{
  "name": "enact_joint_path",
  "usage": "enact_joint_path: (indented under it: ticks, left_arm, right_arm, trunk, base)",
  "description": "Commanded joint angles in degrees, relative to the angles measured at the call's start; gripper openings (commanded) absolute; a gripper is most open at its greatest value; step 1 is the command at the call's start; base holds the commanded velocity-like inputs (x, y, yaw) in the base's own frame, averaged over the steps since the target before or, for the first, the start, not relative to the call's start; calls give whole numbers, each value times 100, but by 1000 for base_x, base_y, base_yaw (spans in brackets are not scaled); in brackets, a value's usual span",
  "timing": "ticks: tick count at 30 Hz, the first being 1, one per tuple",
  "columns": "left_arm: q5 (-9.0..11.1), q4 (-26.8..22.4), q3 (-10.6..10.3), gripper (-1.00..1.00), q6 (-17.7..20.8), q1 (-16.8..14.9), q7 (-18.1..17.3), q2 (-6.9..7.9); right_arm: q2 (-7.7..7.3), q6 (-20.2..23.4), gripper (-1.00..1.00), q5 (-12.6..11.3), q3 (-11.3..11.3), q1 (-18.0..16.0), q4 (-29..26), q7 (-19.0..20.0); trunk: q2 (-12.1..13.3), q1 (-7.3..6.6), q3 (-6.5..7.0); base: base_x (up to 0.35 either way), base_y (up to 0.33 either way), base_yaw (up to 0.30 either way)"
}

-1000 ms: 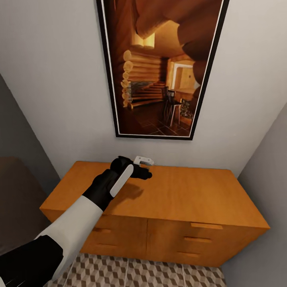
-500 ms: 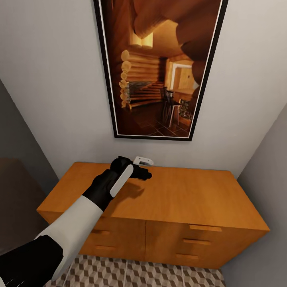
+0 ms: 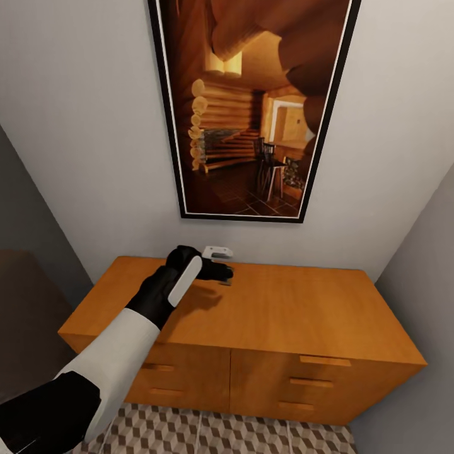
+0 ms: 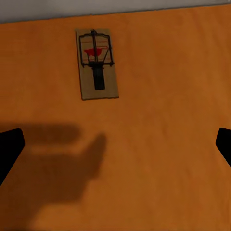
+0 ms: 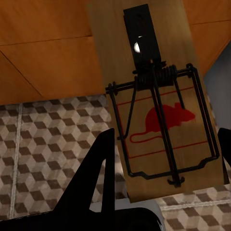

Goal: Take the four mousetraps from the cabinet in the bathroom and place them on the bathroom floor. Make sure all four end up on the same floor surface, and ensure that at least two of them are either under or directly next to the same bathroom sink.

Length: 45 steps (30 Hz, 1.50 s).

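Head view: left gripper hovers over cabinet top near back wall.
Left wrist view: fingers spread wide; mousetrap lies flat on cabinet top, apart from fingertips.
Right wrist view: right gripper pinches second mousetrap above bathroom floor, cabinet front behind.

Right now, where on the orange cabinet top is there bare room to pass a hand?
The low orange-brown wooden cabinet top is bare across its right half and along the front left. Crowded only at the back, left of centre, where the open left end effector hovers over a small brown wooden mousetrap.
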Motion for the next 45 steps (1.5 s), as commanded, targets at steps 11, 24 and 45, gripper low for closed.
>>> enact_joint_path:
  ticks: [11,24,45]
  left_arm:
    - [68,-19,44,100,18,-6,49,-2]
    - [71,9,42,100,18,-6,44,-2]
    - [70,3,42,100,18,-6,44,12]
  right_arm:
    - [-1,-20,-100,-72,34,-5,7,42]
    - [-1,-20,-100,-72,34,-5,5,42]
    - [-1,-20,-100,-72,34,-5,5,42]
  trunk:
    - [-12,3,-11]
    - [-12,3,-28]
    - [-12,3,-210]
  base:
    - [0,0,0]
    - [1,0,0]
    - [46,-32,0]
